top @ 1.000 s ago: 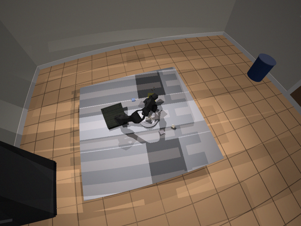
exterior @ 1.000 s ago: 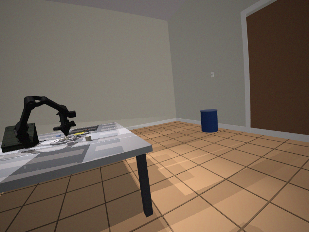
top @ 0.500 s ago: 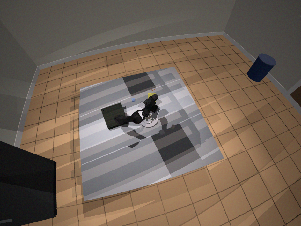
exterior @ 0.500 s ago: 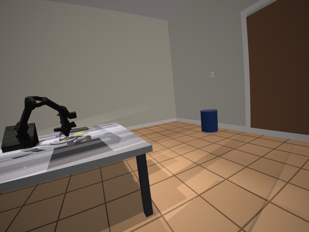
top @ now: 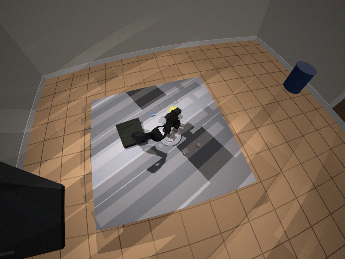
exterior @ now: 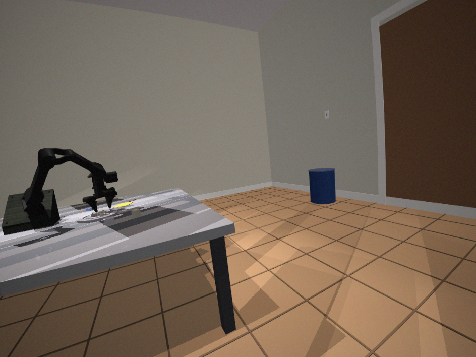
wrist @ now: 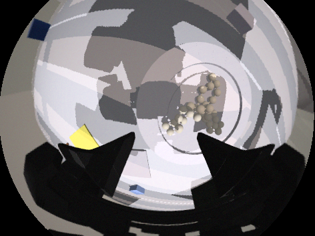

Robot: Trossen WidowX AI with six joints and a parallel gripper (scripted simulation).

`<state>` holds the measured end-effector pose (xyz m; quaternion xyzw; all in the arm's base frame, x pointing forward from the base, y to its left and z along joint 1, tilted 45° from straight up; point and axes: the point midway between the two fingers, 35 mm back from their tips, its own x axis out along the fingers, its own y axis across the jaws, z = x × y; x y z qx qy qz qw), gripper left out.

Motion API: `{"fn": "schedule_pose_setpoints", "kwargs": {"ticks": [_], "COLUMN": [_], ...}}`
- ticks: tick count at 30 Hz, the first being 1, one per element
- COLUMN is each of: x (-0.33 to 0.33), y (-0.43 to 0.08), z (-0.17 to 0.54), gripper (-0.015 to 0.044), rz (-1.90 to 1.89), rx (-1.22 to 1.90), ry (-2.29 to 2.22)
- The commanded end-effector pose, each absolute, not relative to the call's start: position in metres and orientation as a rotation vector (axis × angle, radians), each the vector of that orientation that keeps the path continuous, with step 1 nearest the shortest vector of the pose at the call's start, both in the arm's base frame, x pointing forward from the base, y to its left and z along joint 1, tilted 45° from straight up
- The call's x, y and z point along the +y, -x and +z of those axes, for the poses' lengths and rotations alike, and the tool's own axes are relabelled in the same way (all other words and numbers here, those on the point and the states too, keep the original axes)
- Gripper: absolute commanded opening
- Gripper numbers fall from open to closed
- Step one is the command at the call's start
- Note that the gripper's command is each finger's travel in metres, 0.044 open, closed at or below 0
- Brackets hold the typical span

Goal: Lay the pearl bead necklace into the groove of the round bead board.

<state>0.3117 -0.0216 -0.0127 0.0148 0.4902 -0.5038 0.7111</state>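
Top view: arm (top: 156, 134) (exterior: 69, 156) hides part of round board (top: 180, 140) (exterior: 79, 220) (wrist: 241, 107); groove hard to make out. Necklace (top: 173, 134) (exterior: 100, 213) (wrist: 200, 109), round beads, bunched inside the ring line, not laid round it. Gripper (top: 172, 126) (exterior: 103, 210) (wrist: 167, 136) fingers wide, nothing held. Door (exterior: 426, 103) mostly exterior-only

Stuff on this table, counted:
One yellow square (top: 173, 108) (exterior: 124, 204) (wrist: 83, 138), one blue block (top: 152, 114) (wrist: 137, 189), one round board (top: 180, 141) (wrist: 241, 105), one bead necklace (top: 172, 135) (wrist: 200, 109), one small tan cube, one small white tile and a few other small bits. Plus one blue bin (top: 297, 78) (exterior: 322, 186) on the floor, lol.
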Motion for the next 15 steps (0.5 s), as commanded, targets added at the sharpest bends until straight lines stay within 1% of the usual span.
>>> {"fn": "schedule_pose_setpoints", "kwargs": {"ticks": [1, 15], "x": [-0.0172, -0.0158], "y": [-0.3117, -0.3116], "z": [-0.0082, -0.0067], "gripper": [0.0440, 0.0440], "rz": [-1.116, -1.115], "rx": [1.084, 1.084], "ry": [-0.032, -0.031]}}
